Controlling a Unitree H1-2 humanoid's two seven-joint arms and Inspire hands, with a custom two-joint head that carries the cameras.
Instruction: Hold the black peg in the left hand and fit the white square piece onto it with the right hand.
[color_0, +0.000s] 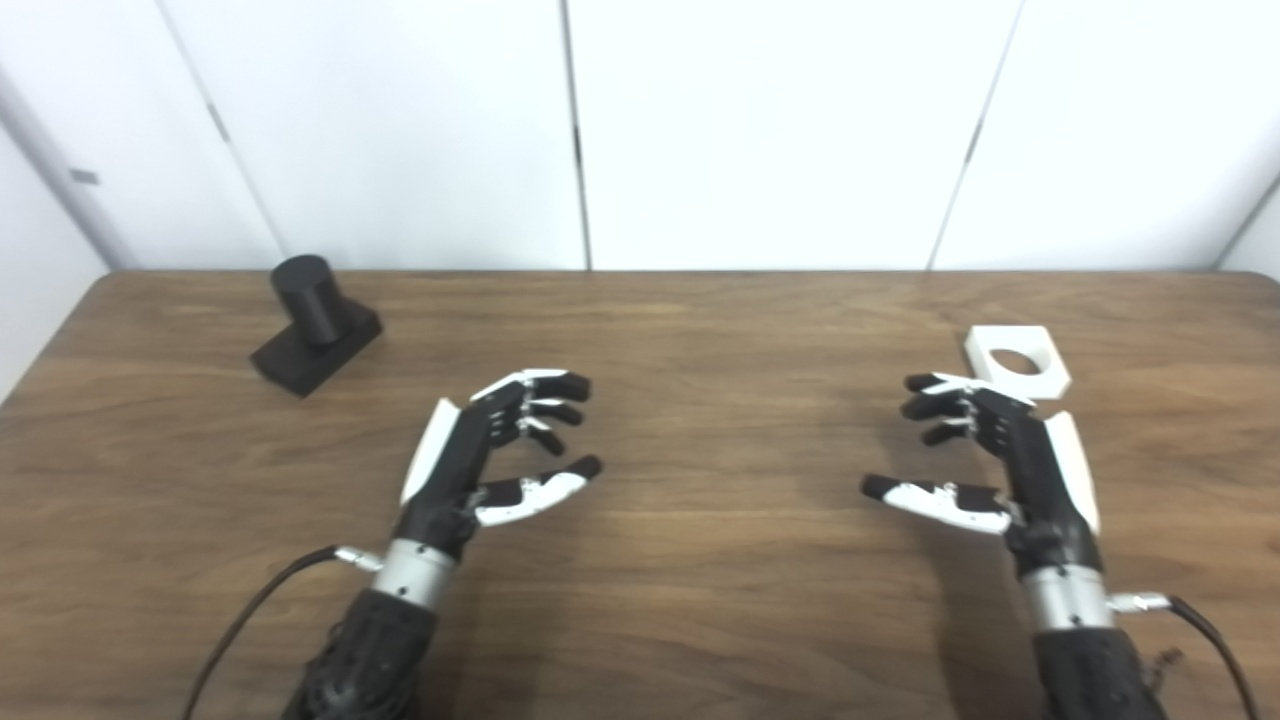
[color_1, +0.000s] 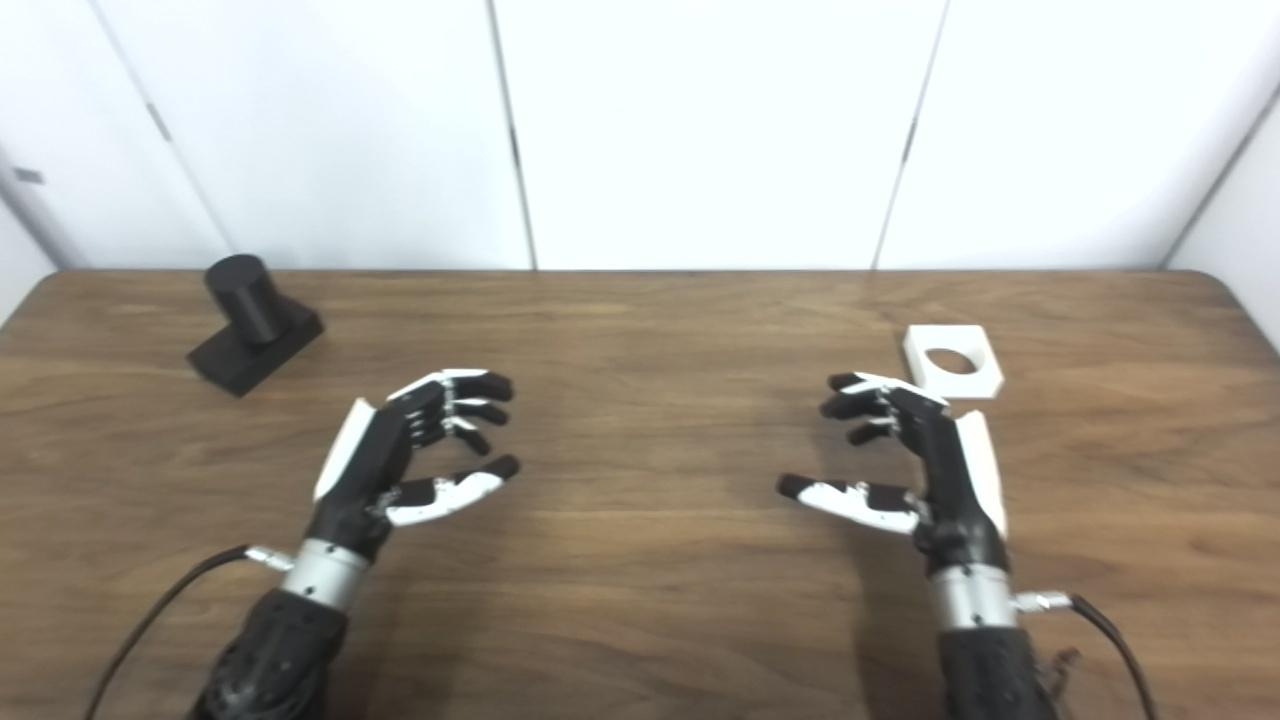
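A brown wood-grain counter (color_0: 700, 560) runs across the scene, backed by plain white wall panels (color_0: 760, 130). No brand, label or writing can be read on anything in view.

The black peg (color_0: 305, 300) stands upright on its black rectangular base (color_0: 318, 352) at the far left of the counter, the base turned at an angle to the counter's edge. The white square piece (color_0: 1016, 361) lies flat at the far right, its round hole facing up.

The left robot hand (color_0: 490, 450) hovers over the near left-centre of the counter, fingers (color_0: 545, 400) curled loosely and spread away from the thumb, holding nothing. It sits well apart from the peg, which lies farther away and to its left.

The right robot hand (color_0: 985, 460) mirrors it on the near right side, fingers likewise parted from the thumb and empty. Its fingertips (color_0: 925, 395) are just beside the near left corner of the white piece; whether they touch it cannot be told.

A dark cable trails from each wrist toward the near edge.
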